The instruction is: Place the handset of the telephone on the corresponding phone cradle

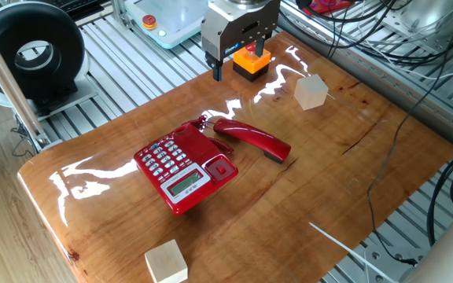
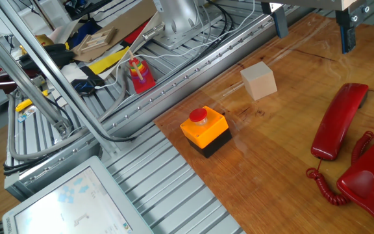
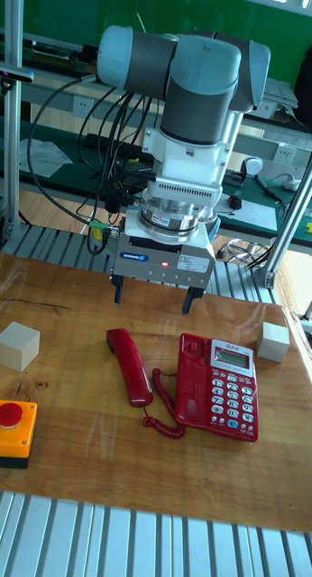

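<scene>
The red handset (image 1: 252,139) lies flat on the wooden table, just beside the red telephone (image 1: 183,167) and off its base. The coiled cord (image 2: 326,185) links the two. The phone cradle (image 3: 190,379) is the keyless strip on the side facing the handset (image 3: 129,365), and nothing rests on it. My gripper (image 3: 153,297) hangs open and empty above the table, a little behind the handset (image 2: 338,120), its fingers (image 2: 347,39) pointing down.
An orange box with a red button (image 2: 204,130) stands near the table edge, well away from the gripper. A wooden cube (image 2: 258,80) sits beside it, and another cube (image 1: 166,261) lies by the opposite edge. Metal rails and cables surround the table.
</scene>
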`<act>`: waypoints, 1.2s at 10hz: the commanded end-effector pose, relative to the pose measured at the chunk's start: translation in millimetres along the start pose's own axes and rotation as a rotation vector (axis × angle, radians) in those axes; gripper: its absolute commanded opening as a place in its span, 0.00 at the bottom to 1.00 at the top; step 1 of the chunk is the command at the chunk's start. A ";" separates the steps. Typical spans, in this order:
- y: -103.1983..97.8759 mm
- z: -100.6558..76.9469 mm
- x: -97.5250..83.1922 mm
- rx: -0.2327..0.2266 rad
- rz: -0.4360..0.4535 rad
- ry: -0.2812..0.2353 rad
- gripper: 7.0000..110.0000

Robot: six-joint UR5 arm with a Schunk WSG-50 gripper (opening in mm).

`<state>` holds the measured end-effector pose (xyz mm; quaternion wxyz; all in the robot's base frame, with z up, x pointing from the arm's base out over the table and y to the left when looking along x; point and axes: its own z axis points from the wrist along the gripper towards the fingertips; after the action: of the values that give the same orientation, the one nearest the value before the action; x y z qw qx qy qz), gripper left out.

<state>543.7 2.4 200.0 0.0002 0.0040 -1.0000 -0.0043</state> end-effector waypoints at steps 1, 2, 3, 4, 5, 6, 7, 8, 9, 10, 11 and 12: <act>59.0 -13.2 57.0 -0.210 0.175 0.251 0.99; 57.4 -8.6 48.9 -0.199 0.197 0.220 0.99; 38.8 -4.9 50.2 -0.130 0.136 0.213 0.00; 35.2 -1.9 47.6 -0.108 0.118 0.199 0.00; 43.4 -1.3 43.6 -0.131 0.128 0.182 0.00; 49.8 -2.5 42.1 -0.157 0.133 0.178 0.00; 47.1 -1.8 41.0 -0.145 0.132 0.172 0.00; 37.6 0.7 31.7 -0.110 0.113 0.131 0.00; 5.9 0.6 11.6 0.009 0.031 0.038 0.00; -12.7 -3.5 0.6 0.083 -0.032 -0.009 0.00; 11.8 -2.6 -0.1 -0.017 0.022 -0.012 0.00; 28.8 -1.1 1.5 -0.087 0.050 -0.002 0.00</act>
<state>531.9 18.0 198.8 0.0203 -0.0165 -0.9995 -0.0195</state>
